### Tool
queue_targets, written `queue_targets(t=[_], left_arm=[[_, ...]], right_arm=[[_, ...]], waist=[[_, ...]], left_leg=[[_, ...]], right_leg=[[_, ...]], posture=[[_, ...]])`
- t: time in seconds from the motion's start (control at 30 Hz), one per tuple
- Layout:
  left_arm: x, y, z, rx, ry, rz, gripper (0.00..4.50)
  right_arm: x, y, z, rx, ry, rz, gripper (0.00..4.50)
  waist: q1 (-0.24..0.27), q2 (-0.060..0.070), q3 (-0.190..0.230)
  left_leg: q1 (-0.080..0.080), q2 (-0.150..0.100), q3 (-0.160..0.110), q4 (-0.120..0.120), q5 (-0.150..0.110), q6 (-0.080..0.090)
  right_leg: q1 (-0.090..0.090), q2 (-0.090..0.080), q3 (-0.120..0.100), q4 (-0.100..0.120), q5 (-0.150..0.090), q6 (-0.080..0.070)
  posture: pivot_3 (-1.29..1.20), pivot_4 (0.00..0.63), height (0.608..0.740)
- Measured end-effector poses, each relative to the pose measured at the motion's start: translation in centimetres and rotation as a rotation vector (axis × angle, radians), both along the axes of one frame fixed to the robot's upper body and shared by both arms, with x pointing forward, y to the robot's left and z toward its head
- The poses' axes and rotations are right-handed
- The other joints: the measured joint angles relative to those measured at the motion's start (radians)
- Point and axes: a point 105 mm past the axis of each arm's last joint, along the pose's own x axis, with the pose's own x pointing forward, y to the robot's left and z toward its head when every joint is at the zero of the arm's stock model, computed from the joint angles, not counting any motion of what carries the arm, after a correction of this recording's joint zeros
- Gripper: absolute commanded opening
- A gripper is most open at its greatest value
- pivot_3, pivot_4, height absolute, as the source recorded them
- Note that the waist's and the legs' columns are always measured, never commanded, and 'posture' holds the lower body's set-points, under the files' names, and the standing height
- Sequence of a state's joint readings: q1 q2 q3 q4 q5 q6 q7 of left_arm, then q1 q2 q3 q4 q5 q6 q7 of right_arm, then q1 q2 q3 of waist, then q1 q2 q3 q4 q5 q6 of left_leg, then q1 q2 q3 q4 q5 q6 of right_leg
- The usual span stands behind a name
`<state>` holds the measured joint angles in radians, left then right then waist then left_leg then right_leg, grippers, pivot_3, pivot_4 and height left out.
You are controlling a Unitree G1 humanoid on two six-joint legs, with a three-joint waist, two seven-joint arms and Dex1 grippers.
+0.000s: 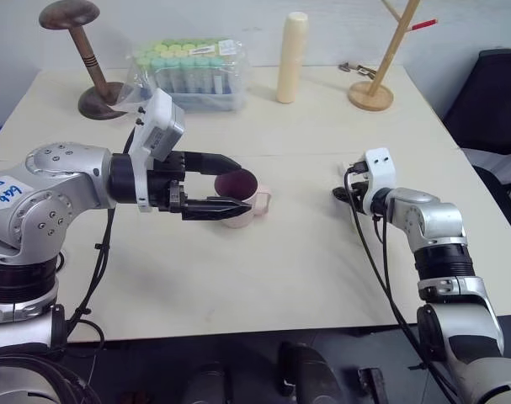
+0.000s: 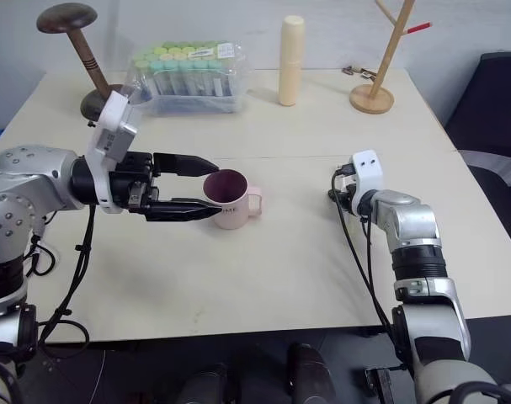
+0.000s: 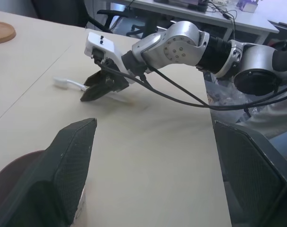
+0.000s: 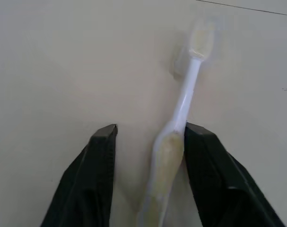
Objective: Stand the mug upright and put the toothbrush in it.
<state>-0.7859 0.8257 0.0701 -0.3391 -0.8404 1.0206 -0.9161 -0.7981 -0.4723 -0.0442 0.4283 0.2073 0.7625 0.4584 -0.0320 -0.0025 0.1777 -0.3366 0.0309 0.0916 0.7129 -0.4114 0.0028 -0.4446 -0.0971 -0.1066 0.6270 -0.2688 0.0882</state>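
At the far edge of the pale table [image 1: 263,278]: a dark wooden stand [image 1: 82,50] with a rounded top, a clear pack of capped tubes [image 1: 188,71] just beside it, then a tall cream cylinder [image 1: 292,57] standing upright. Further along, a light wooden rack [image 1: 381,63] on a round base, with small scissors [image 1: 356,69] lying just beside that base. Off the table's right side, a dark chair [image 1: 491,101].

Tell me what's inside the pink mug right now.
Nothing visible: the mug stands upright showing a dark maroon interior, though its bottom is partly hidden by the near rim. The toothbrush lies on the table, between the right gripper's fingers.
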Motion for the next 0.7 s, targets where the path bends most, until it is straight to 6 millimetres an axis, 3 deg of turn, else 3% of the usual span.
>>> queue_targets(t=[0.07,0.2,0.3,0.4,0.53,0.63,0.7], left_arm=[[0.0,0.1,-0.2,0.001,0.005,0.003,4.18],[0.3,0.7,-0.5,0.000,0.019,0.041,4.18],[1.0,2.6,-1.1,-0.020,0.054,0.131,4.18],[1.3,5.0,-1.3,-0.031,0.076,0.232,4.18],[1.1,8.7,-2.2,-0.019,0.113,0.370,4.18],[0.9,9.3,-1.7,-0.031,0.094,0.400,4.18],[0.9,9.6,-1.1,-0.042,0.069,0.423,4.18]], right_arm=[[-0.1,0.1,0.0,0.002,-0.002,0.009,0.35],[0.1,0.8,0.1,0.010,-0.033,0.019,0.29],[0.5,4.4,1.1,0.138,-0.116,0.063,0.29],[0.2,9.7,5.2,0.351,-0.238,0.176,0.29],[-1.9,16.3,13.6,0.594,-0.461,0.344,0.29],[-3.3,19.1,16.3,0.694,-0.520,0.415,0.29],[-3.9,21.0,16.2,0.721,-0.504,0.453,0.29]], waist=[[0.001,0.000,0.000],[-0.001,0.000,0.000],[-0.017,0.001,0.000],[-0.030,0.002,0.001],[-0.041,0.003,0.002],[-0.030,0.002,0.001],[-0.024,0.002,0.001]], left_leg=[[0.000,0.000,0.000,0.000,0.000,0.000],[0.000,0.000,0.000,0.000,0.000,0.000],[0.000,0.001,-0.001,-0.003,0.001,-0.002],[0.000,0.001,-0.004,-0.006,0.001,-0.002],[0.000,0.000,-0.006,-0.008,0.001,-0.002],[0.000,-0.001,-0.006,-0.007,0.001,-0.002],[0.000,-0.002,-0.006,-0.007,0.001,-0.002]], right_leg=[[0.000,0.000,0.000,0.000,0.000,0.000],[0.000,0.000,0.000,0.000,0.000,0.000],[-0.002,0.001,0.001,0.000,0.000,0.000],[-0.005,0.001,0.001,0.001,-0.001,-0.001],[-0.006,0.001,-0.001,0.001,-0.001,-0.002],[-0.002,-0.001,-0.003,0.000,-0.001,-0.002],[-0.001,-0.001,-0.003,0.000,-0.001,-0.002]], posture=[[0.00,0.150,0.740],[0.00,0.150,0.740],[0.00,0.150,0.740],[0.00,0.150,0.740],[0.00,0.150,0.740],[0.00,0.150,0.740],[0.00,0.150,0.740]])
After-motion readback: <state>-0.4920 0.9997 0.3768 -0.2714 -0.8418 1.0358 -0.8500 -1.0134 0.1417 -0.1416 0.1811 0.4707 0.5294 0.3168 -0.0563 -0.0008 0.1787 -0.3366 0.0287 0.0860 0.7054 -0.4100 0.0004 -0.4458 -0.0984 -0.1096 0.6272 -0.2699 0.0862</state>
